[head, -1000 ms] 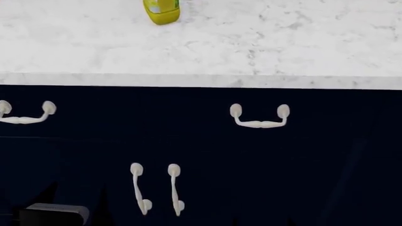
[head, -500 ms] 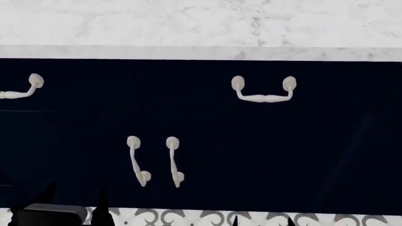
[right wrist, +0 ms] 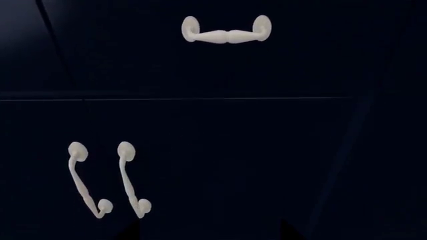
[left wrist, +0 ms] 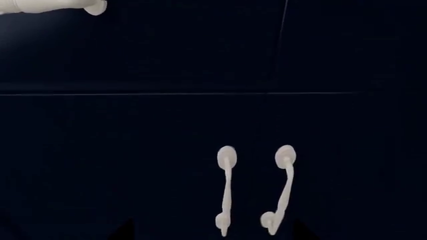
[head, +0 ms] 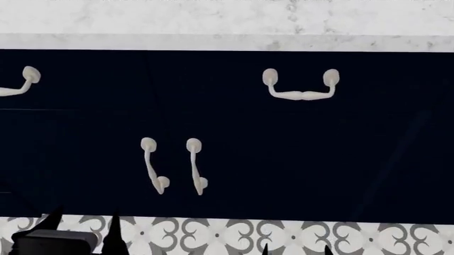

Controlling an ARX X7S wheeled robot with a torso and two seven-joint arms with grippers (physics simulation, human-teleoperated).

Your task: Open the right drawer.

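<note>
Approach step, nothing grasped yet. The right drawer (head: 354, 79) sits shut in the upper right of the head frame under the marble counter (head: 212, 21), its off-white pull (head: 301, 87) untouched. Only dark finger tips show at the bottom edge: left gripper (head: 82, 234), right gripper (head: 296, 249); spread cannot be told. Next: probably raise the right arm to the pull, close on it, draw back.

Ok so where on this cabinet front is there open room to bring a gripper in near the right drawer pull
Bare navy surrounds the right drawer's pull: below it, and rightward to the frame edge. Tighter lower left, where two upright door pulls stand close together. The twin drawer's pull sits far left.
</note>
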